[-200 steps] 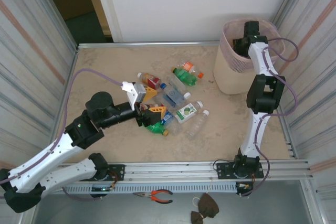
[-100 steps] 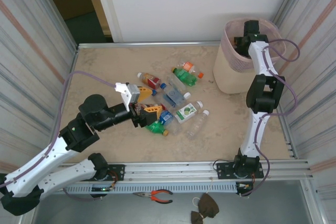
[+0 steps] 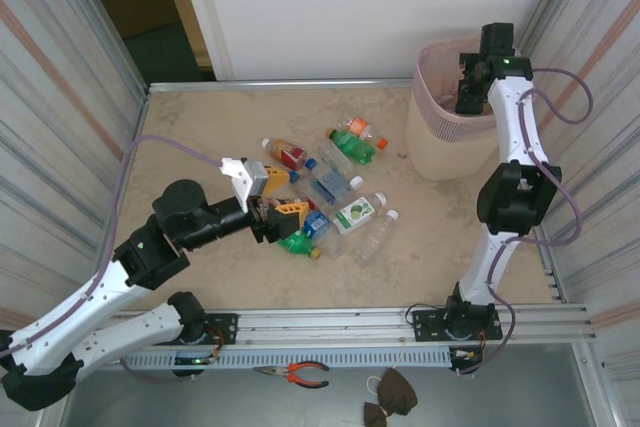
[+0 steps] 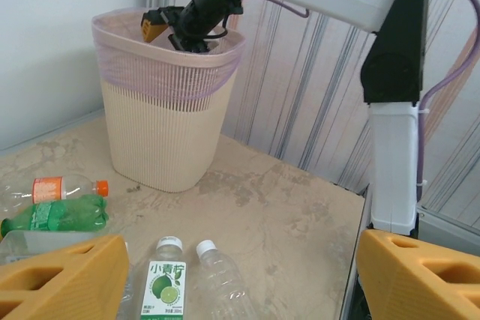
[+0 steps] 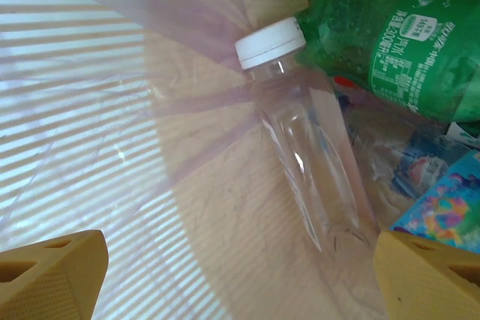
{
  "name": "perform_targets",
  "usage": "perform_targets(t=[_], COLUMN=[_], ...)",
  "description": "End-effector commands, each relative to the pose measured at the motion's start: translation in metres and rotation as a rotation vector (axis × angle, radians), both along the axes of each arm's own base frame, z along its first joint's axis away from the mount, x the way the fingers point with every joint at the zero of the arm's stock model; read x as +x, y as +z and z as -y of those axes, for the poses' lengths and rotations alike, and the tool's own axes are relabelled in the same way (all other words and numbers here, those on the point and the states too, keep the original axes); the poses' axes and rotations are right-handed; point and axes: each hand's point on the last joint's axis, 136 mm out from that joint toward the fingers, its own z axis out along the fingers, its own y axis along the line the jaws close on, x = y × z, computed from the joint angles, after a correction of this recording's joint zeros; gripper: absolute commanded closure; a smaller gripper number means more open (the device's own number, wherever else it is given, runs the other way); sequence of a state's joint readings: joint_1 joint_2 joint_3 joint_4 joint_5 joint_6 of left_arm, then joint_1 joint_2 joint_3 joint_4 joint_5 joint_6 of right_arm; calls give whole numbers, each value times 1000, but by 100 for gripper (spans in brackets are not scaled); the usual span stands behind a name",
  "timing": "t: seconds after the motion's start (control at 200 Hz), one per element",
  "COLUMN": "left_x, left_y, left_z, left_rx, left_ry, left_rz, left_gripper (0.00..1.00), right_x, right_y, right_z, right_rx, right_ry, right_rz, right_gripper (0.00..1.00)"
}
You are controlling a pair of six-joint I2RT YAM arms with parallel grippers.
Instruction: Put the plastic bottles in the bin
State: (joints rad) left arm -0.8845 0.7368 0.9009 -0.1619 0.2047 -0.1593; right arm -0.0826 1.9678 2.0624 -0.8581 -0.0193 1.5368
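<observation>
Bottles [image 3: 355, 214] lie clustered on the table [image 3: 200, 137], left gripper [image 3: 290, 197] spread wide and empty at their near edge. Right gripper [image 3: 468, 97] hangs over the bin [image 3: 440, 152], jaws wide, nothing held; 1 clear bottle [image 5: 307, 155] and 1 green bottle [image 5: 397, 43] lie inside.

We show the left arm [image 3: 115, 282] folded low, its forearm running from the near left corner towards the centre, with the wrist held roughly level. The left gripper [image 3: 285, 215] points to the right, nearly level. Its orange fingers [image 4: 64, 279] stand wide apart, and we see nothing clasped between them. The right arm [image 3: 512, 162] stands steeply over its base, elbow bent, upper link reaching to the far right. The right gripper [image 3: 468, 97] points downward, fingers [image 5: 52, 275] spread wide and gripping nothing.
</observation>
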Motion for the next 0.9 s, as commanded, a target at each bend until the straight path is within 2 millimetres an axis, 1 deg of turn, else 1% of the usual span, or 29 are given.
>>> perform_targets(t=[0.0, 0.145, 0.266, 0.326, 0.401, 0.551, 0.666, 0.827, 0.897], left_x=[6, 16, 26, 31, 36, 49, 59, 67, 67], left_y=[3, -9, -23, -29, -38, -57, -75, -102, -113], left_z=[-5, -5, -4, -4, -6, -13, -21, -34, -38], left_rx=[8, 69, 137, 169, 210, 287, 372, 510, 581], left_ry=[44, 87, 119, 133, 150, 175, 187, 183, 157], left_rz=[-3, -34, -74, -96, -124, -194, -250, -323, -337], left_gripper=[20, 20, 20, 20, 20, 20, 21, 21, 21], right_x=[-14, -21, -23, -22, -23, -36, -53, -74, -82], right_y=[27, 43, 61, 74, 87, 109, 118, 121, 121], right_z=[-3, -13, -18, -24, -32, -49, -58, -58, -57], right_rx=[-25, -67, -145, -210, -331, -491, -536, -577, -596], right_ry=[15, 113, 222, 316, 475, 718, 840, 916, 933], right_rz=[46, 79, 129, 179, 244, 367, 420, 409, 399], right_gripper=[10, 12, 14, 15, 16, 19, 20, 22, 22])
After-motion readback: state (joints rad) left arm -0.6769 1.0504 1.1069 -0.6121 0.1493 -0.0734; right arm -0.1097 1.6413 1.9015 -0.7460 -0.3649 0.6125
